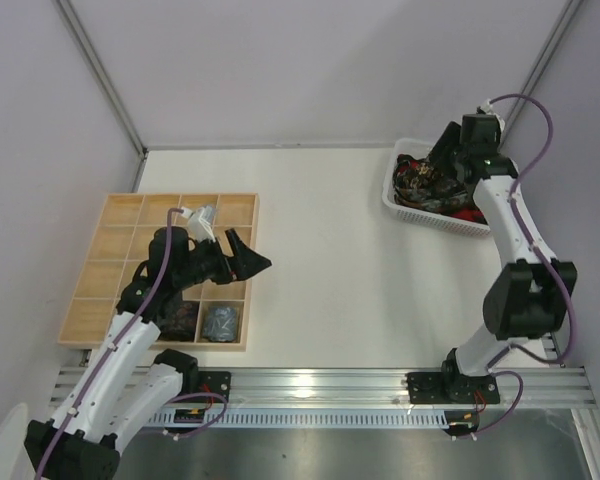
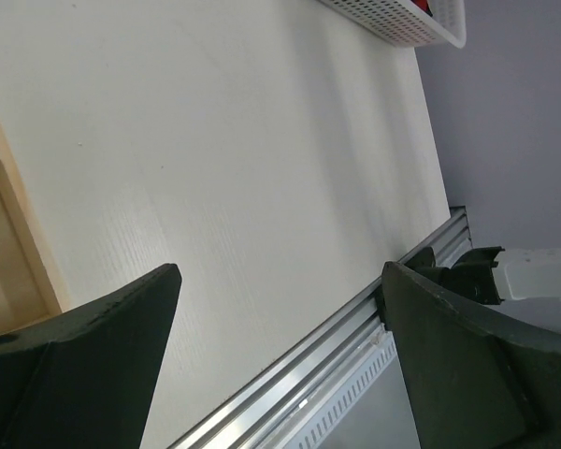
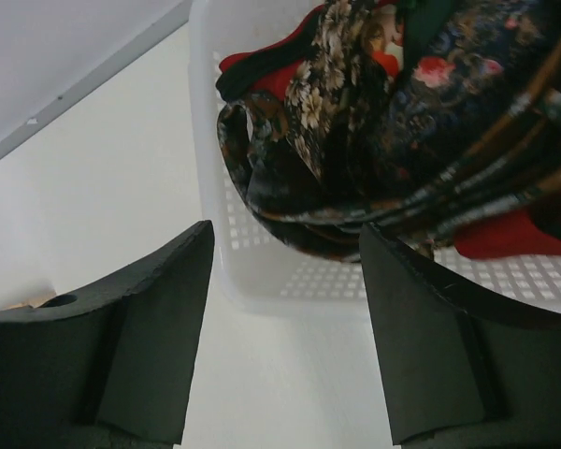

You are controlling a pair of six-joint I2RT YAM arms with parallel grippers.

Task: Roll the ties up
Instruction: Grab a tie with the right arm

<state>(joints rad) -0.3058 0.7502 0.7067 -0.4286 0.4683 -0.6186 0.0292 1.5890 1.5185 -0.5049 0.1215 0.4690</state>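
On the far right corner of the counter (image 1: 330,230) sits a white mesh basket (image 1: 432,216), heaped with loose ties (image 1: 420,180): dark patterned fabric, florals and stripes, tangled together. Red cloth (image 3: 514,234) lies under the heap. One loop of tie hangs against the basket's inner wall. None of these ties is rolled.

Right arm (image 1: 525,290) reaches over the basket from the right. Right jaws are released, both fingers apart with nothing between them. In the wrist view they hang just over the basket's near rim (image 3: 262,290), with the tie pile (image 3: 402,122) right beyond the tips. I cannot tell whether a fingertip touches fabric.

On the left side of the counter is a pale wooden grid tray (image 1: 120,215). Its bottom-right cell holds one crumpled grey-blue bundle. The cell just left of it holds a dark bundle (image 1: 180,322), half hidden by the left arm (image 1: 130,340), so I cannot make out its shape. The other cells that show look bare.

Left arm lies across the tray. Left jaws are released, spread wide and holding nothing, at the tray's right edge and pointing right over bare counter. The left wrist view shows the tray edge (image 2: 19,234) at far left, the basket corner (image 2: 402,23) at the top and the metal rail (image 2: 355,355) along the bottom.
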